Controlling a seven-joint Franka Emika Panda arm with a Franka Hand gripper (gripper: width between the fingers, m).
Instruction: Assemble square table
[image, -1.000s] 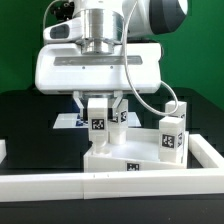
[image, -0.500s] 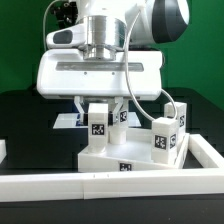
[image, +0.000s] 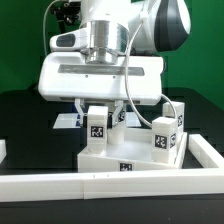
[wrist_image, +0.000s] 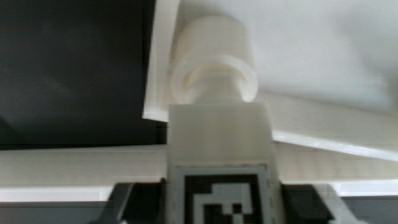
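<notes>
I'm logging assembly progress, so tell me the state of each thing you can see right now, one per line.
Fingers: closed on a leg, holding it upright.
Held leg: upright on the tabletop slab, at its corner on the exterior view's left.
Second leg: standing upright on the slab's corner on the exterior view's right, free of the fingers.
Tabletop slab: lying flat on the table.

The white square slab (image: 128, 160) of the table lies flat, its front edge bearing a small black-and-white tag and close behind the long white border bar (image: 110, 183). On the slab, toward the exterior view's left, one short blocky white leg (image: 97, 127) stands upright with its tag facing the camera; in the wrist view this leg (wrist_image: 222, 135) ends in a rounded peg, seemingly at the slab's edge (wrist_image: 338, 125), though the blur leaves that unsure. A second tagged leg (image: 167, 136) stands upright on the slab's corner toward the exterior view's right, well apart from the first.
</notes>
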